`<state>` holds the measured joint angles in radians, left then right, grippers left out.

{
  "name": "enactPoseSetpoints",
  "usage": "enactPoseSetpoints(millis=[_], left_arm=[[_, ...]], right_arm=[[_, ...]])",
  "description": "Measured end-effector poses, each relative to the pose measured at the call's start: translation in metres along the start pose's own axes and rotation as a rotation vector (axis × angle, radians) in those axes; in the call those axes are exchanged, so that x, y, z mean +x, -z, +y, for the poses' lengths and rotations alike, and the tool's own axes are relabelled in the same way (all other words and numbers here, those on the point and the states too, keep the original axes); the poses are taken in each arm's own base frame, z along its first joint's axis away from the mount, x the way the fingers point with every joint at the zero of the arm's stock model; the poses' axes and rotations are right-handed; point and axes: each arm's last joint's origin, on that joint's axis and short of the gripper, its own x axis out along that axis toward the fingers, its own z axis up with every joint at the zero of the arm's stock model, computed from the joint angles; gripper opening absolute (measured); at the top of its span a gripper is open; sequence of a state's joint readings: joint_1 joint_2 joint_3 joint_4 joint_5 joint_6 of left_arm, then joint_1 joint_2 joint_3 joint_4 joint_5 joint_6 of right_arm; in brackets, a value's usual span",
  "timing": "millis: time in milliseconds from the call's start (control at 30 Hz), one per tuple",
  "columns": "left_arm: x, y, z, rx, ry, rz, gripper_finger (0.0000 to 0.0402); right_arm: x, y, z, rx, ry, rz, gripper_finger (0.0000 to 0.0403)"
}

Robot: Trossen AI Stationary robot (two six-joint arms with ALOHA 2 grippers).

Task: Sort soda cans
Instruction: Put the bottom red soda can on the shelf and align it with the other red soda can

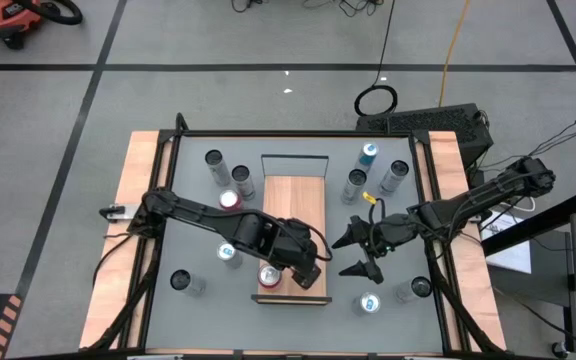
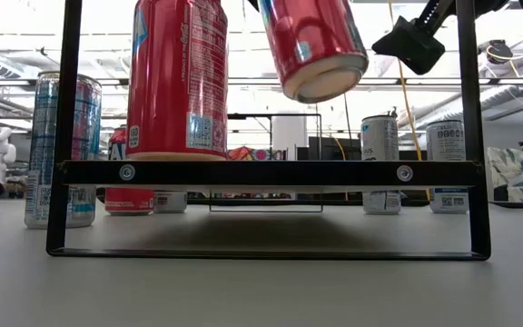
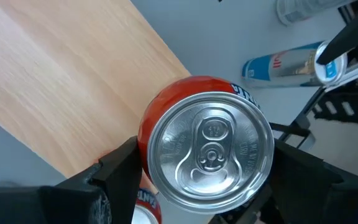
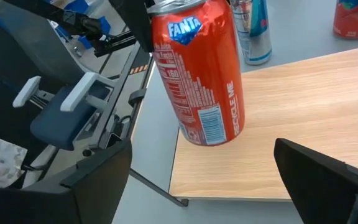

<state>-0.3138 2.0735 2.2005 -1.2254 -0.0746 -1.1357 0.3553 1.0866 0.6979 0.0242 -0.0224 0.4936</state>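
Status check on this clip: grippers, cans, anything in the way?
Left gripper shut on a red can, tilted above the wooden board. Right gripper open beside the board, empty. Another red can stands close alongside.

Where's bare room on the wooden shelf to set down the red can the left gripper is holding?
The left gripper holds a red can tilted above the wooden shelf. The shelf's far stretch, toward its black back frame, is bare. Its near end is crowded: another red can stands there beside the gripper. The right gripper waits open just off the shelf's right edge.
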Motion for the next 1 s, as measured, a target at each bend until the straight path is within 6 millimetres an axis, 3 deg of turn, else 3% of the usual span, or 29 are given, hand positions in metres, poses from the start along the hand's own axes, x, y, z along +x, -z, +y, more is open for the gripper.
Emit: enactPoseSetpoints(millis=[433, 1000], left_arm=[[0.012, 0.006, 0.0, 0.135, -0.038, 0.048, 0.0281], [0.034, 0.014, -0.001, 0.177, -0.085, 0.109, 0.0281]], right_arm=[[0.0, 0.0, -0.001, -0.008, 0.02, -0.011, 0.0368], [0.0, 0.001, -0.001, -0.008, 0.029, -0.001, 0.0368]])
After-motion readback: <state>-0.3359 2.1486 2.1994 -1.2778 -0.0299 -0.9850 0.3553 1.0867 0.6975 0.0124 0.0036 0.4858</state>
